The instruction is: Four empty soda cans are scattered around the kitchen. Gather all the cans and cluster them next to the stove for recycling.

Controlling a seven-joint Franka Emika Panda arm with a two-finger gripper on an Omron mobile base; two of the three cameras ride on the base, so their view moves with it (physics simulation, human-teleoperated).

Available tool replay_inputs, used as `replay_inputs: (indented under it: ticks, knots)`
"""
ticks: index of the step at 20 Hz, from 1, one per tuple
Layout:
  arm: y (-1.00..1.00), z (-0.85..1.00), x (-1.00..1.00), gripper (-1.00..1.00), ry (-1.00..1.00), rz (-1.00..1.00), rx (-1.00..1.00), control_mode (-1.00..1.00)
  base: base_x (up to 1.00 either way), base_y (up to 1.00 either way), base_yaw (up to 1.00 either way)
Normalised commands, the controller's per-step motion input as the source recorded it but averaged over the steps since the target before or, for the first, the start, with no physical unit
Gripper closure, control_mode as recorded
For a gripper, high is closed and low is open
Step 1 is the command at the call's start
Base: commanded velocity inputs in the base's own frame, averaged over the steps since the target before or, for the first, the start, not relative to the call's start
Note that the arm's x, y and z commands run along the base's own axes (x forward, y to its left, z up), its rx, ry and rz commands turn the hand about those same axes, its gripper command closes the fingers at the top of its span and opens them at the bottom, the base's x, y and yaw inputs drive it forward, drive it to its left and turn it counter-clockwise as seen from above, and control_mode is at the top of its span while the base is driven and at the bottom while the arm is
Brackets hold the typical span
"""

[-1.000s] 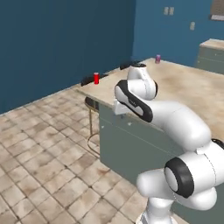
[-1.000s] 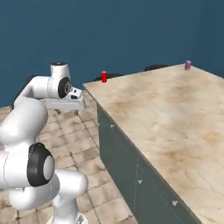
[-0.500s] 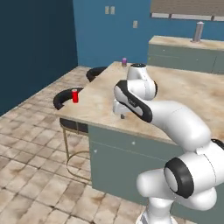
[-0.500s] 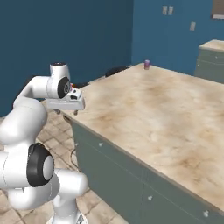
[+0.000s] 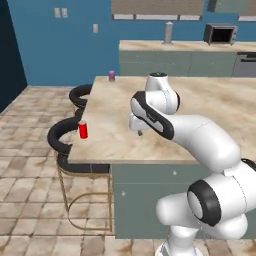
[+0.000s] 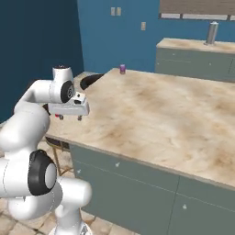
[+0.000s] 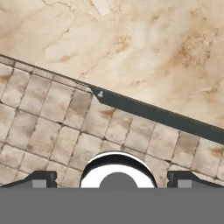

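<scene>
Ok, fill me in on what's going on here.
The robot is hunting down soda cans around a kitchen island. Its claw is open and holds nothing, poised over the floor just in front of the island counter. A red can stands at the counter's left edge by a black stool, and a purple-pink can sits at the far left corner. Neither can has been picked up yet.

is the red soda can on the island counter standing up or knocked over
Upright. The red soda can stands on its base near the counter edge, taller than wide, silver top facing up.
</scene>
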Motion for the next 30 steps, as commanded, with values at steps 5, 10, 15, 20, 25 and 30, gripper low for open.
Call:
replay_inputs:
  ticks: [5, 10, 15, 20, 25, 30]
  knots:
    - [0.00, 0.00, 0.00, -1.00, 0.00, 0.00, 0.00, 1.00, 0.24, 1.00, -0.50]
    - [0.00, 0.00, 0.00, -1.00, 0.00, 0.00, 0.00, 1.00, 0.05, 0.97, -0.38]
    - [0.00, 0.00, 0.00, -1.00, 0.00, 0.00, 0.00, 1.00, 0.17, 0.35, -0.26]
    - [0.00, 0.00, 0.00, -1.00, 0.00, 0.00, 0.00, 1.00, 0.34, 0.61, -0.26]
    - [0.00, 0.00, 0.00, -1.00, 0.00, 0.00, 0.00, 1.00, 0.23, 0.62, -0.12]
    - [0.00, 0.00, 0.00, -1.00, 0.00, 0.00, 0.00, 1.00, 0.50, 0.00, 0.01]
